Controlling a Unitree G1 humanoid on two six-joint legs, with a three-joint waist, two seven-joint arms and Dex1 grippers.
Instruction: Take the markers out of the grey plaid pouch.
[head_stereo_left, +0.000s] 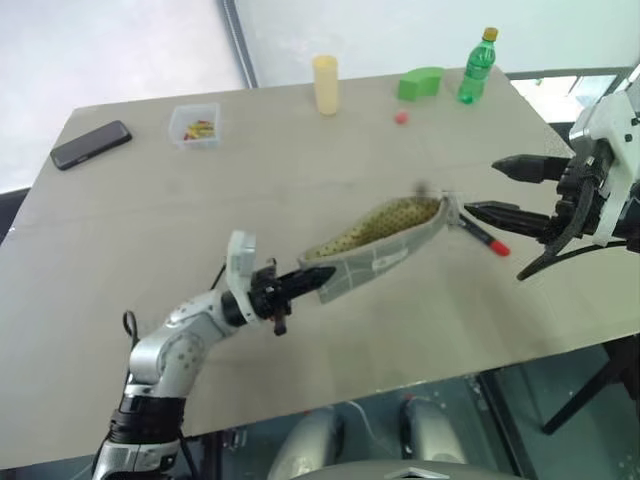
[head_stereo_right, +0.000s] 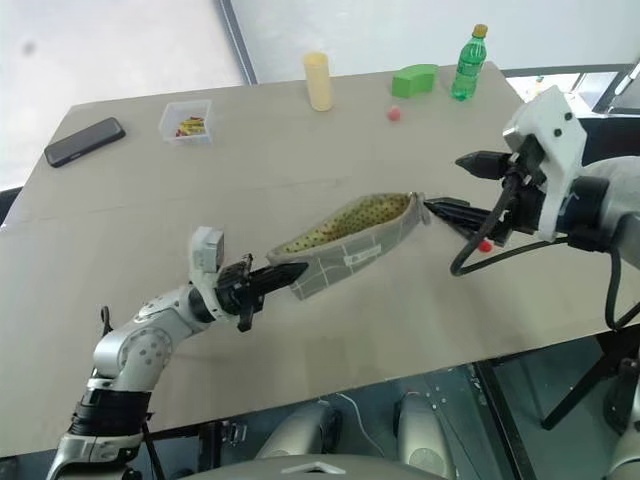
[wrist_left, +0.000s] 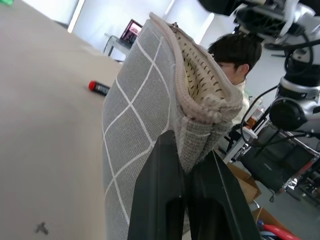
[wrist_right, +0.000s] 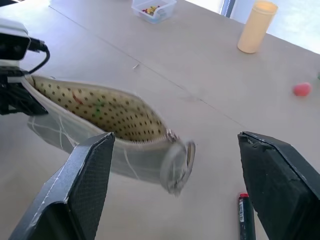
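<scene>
Grey plaid pouch (head_stereo_left: 375, 245), one of it, hangs above the table (head_stereo_left: 300, 330) — the left gripper (head_stereo_left: 305, 281) clamped shut on its near end, mouth gaping. One dark, red-ended marker (head_stereo_left: 485, 237) lies under the right gripper (head_stereo_left: 492, 190).

Left wrist view: both fingers (wrist_left: 160, 200) pinch the fabric.

Right wrist view: the fingers (wrist_right: 85, 185) spread wide, empty — pouch between them, marker on the table; red and green flecks inside the pouch, too unclear to count.
</scene>
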